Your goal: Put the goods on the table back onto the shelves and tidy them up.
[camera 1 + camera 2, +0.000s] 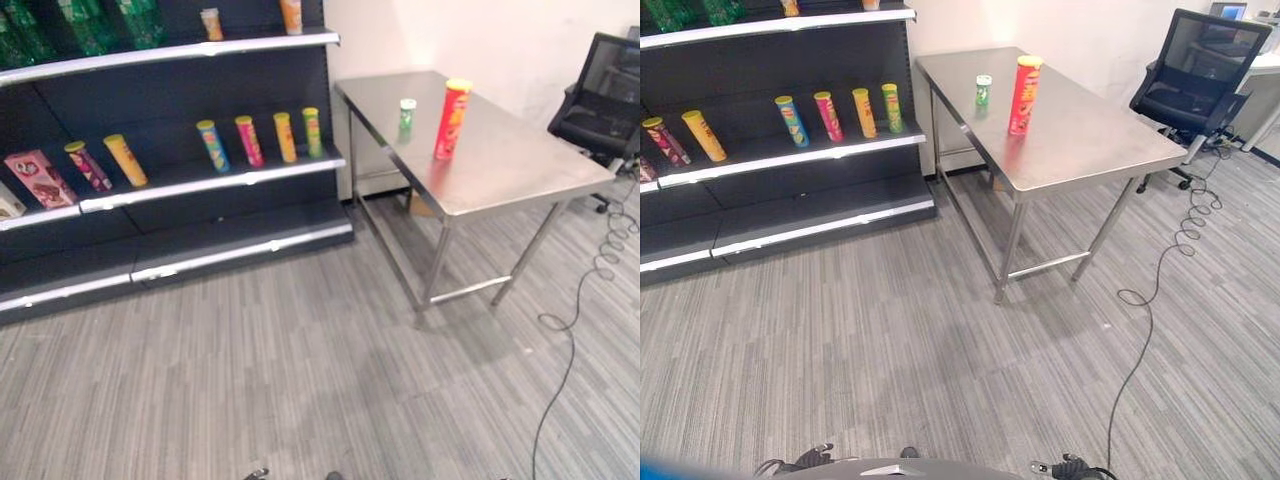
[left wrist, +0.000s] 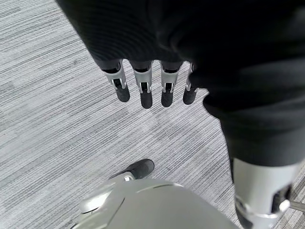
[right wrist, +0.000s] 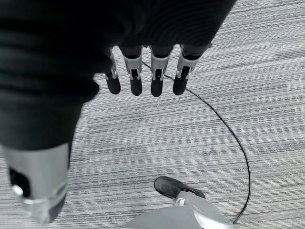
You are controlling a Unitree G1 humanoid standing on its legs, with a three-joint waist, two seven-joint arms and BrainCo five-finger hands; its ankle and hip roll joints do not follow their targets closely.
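On the brushed stainless-steel tabletop [image 1: 520, 165] stand a tall red cylindrical chip can with a yellow lid [image 1: 451, 120] and, just beside it, a short green can with a white lid [image 1: 407, 117], both upright and apart. Dark metal shelves with white edge strips [image 1: 215, 183] hold a row of slim coloured tubes [image 1: 258, 139], upright. Left hand [image 2: 147, 88] and right hand [image 3: 143, 76] hang over striped grey carpet [image 1: 300, 380], fingers straight, empty.

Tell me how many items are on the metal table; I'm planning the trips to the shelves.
2, both standing upright: a tall red can towards the table's middle, and a small green can beside it, on the side nearer the shelves. Nothing appears hidden.
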